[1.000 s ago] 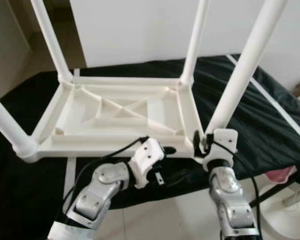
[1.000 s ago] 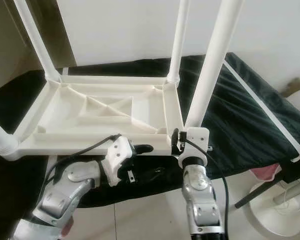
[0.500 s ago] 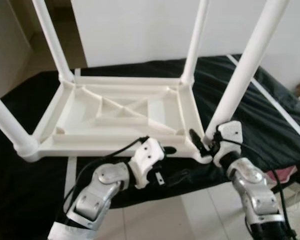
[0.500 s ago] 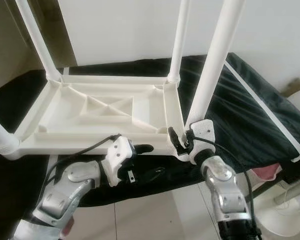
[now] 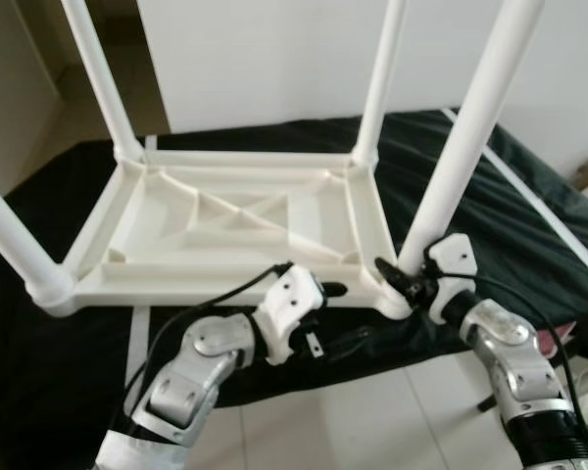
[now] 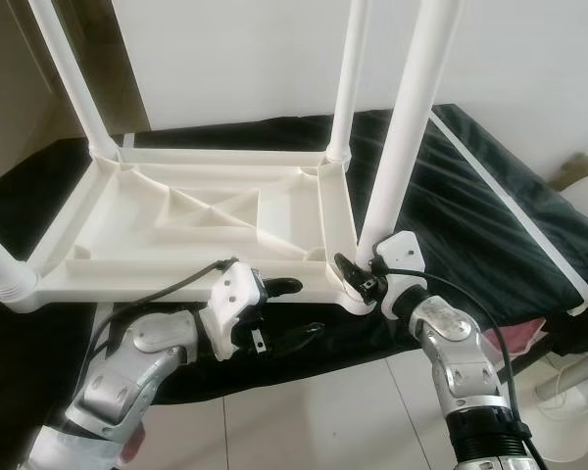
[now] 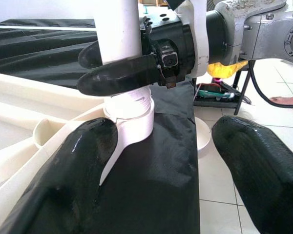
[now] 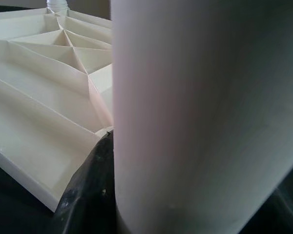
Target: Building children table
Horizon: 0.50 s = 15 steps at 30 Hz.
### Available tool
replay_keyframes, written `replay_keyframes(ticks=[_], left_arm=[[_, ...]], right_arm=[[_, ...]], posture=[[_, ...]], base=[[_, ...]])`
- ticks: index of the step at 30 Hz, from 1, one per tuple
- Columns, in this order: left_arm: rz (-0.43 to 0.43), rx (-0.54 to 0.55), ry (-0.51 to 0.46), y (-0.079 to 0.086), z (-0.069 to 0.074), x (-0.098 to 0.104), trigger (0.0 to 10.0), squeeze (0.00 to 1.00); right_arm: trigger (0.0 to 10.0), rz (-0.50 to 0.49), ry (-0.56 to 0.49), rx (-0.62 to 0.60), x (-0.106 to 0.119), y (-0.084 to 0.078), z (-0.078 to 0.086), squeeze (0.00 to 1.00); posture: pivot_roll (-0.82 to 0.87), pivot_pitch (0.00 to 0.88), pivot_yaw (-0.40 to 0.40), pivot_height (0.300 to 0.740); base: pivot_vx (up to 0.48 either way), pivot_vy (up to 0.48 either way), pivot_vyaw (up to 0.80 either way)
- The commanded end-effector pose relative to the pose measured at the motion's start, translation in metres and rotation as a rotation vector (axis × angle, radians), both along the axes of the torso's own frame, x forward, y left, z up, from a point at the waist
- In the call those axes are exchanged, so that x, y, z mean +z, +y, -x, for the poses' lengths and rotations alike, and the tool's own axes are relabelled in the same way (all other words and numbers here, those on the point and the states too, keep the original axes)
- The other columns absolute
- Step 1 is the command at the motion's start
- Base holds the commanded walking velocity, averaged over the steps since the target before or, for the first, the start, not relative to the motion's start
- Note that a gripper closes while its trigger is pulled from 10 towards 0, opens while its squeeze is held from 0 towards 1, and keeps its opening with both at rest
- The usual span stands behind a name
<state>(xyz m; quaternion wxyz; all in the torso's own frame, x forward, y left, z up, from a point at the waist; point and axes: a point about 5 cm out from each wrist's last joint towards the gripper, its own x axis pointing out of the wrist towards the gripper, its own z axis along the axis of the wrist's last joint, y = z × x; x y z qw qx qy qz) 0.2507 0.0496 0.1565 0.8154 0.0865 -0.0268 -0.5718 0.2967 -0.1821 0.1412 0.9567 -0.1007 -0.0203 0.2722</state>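
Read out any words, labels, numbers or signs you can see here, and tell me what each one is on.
None can be read: the white table, its legs, the black cloth and both arms carry no legible text or numbers.

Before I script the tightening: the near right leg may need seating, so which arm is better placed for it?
Right. The right gripper is shut around the base of the near right leg; the left gripper sits open at the tabletop's front edge.
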Motion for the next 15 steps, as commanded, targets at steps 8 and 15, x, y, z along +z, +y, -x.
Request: replay_keyframes(ticks=[8, 15], left_arm=[[0.004, 0.021, 0.016, 0.0012, -0.0013, -0.0017, 10.0, 0.00], [0.005, 0.020, 0.019, 0.0012, -0.0005, -0.0019, 10.0, 0.00]], right_arm=[[10.0, 0.016, 0.055, 0.009, -0.0121, 0.0019, 0.0010, 0.00], [10.0, 0.000, 0.039, -0.057, -0.0093, 0.0018, 0.0010, 0.00]], posture=[[-0.02, 0.028, -0.034, 0.740], [-0.02, 0.034, -0.038, 0.740]], base=[[0.000, 0.000, 0.00], [0.000, 0.000, 0.00]])
